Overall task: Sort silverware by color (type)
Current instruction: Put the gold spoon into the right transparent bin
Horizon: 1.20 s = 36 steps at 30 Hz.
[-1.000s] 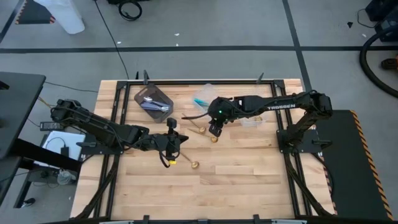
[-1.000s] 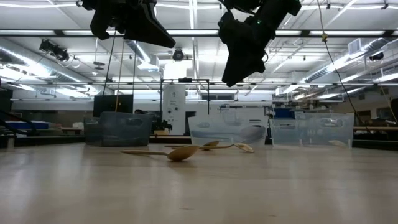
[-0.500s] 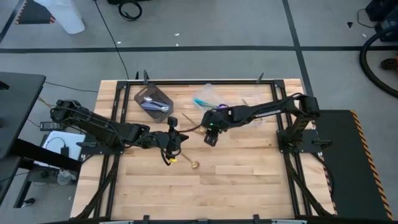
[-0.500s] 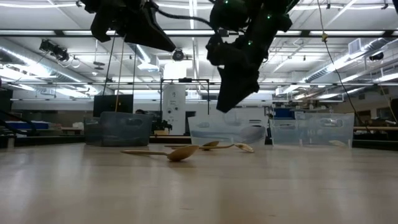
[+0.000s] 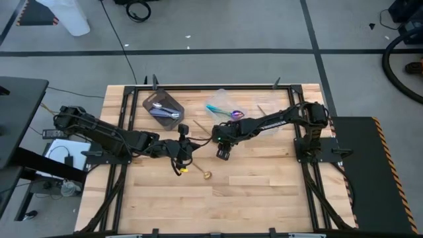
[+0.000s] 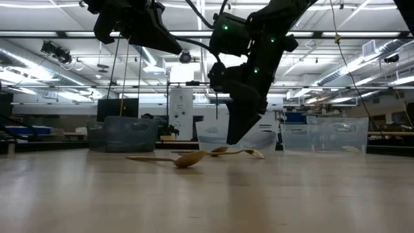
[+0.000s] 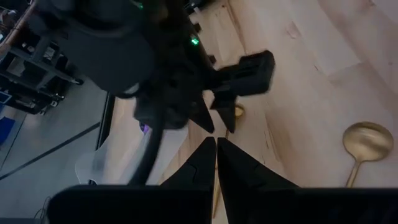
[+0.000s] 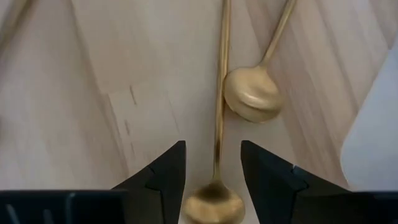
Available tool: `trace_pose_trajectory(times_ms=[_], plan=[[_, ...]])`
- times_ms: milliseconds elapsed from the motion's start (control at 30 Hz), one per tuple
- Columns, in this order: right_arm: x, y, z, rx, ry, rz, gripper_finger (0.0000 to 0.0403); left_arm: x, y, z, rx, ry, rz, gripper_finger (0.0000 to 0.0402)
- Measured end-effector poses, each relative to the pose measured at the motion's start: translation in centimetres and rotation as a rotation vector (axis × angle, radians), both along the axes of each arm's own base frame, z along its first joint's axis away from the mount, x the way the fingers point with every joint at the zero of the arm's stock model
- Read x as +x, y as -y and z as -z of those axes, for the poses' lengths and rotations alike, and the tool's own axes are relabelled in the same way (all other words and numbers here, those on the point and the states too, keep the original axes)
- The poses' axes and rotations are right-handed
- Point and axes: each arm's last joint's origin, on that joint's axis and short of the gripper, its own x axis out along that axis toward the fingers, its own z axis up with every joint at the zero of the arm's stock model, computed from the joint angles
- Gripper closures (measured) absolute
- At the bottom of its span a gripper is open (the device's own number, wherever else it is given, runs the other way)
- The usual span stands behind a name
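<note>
High view: right gripper [image 5: 222, 153] reaches to table centre; left gripper [image 5: 183, 149] waits just beside it. One gold spoon [image 5: 206, 175] lies nearer the table's front. Silver spoons [image 5: 160, 109] sit in the dark tub [image 5: 152, 100], blue-purple spoons [image 5: 223, 111] in a clear tub [image 5: 213, 96].

Low view: right gripper hangs low above gold spoons on the wood.

Left wrist view: own fingers [image 7: 233, 163] pressed together, holding nothing.

Right wrist view: fingers [image 8: 166, 165] spread, straddling a gold spoon's handle [image 8: 219, 118]; another gold spoon's bowl [image 8: 252, 93] lies just beside.
</note>
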Motion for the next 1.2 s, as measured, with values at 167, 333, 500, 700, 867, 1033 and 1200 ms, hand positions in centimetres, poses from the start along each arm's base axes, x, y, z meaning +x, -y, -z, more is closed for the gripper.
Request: trace_pose_trajectory(times_ms=[167,333,500,700,867,1033,1200], plan=[[0.1,-0.5,0.9,-0.045,-0.026,-0.03,0.0239,0.0,0.0,0.0,-0.007,-0.005,0.006,0.0379],[0.1,-0.7,1.6,-0.051,-0.034,-0.038,0.0242,0.0,0.0,0.1,-0.01,-0.003,0.008,0.0379],[-0.2,-0.2,2.1,-0.018,-0.032,-0.004,0.0265,0.0,0.0,0.1,-0.011,-0.004,0.006,0.0379],[-0.5,0.2,2.4,0.016,-0.034,0.017,0.031,0.0,0.0,0.1,-0.012,-0.003,0.007,0.0379],[-0.8,0.2,2.8,0.026,-0.033,0.027,0.0343,0.0,0.0,0.1,-0.012,-0.004,0.007,0.0379],[-0.8,0.2,2.8,0.052,-0.027,0.034,0.0371,0.0,0.0,0.0,-0.012,-0.002,0.007,0.0379],[-0.7,0.1,2.5,0.06,-0.029,0.036,0.0388,0.0,0.1,0.0,-0.012,-0.002,0.008,0.0379]])
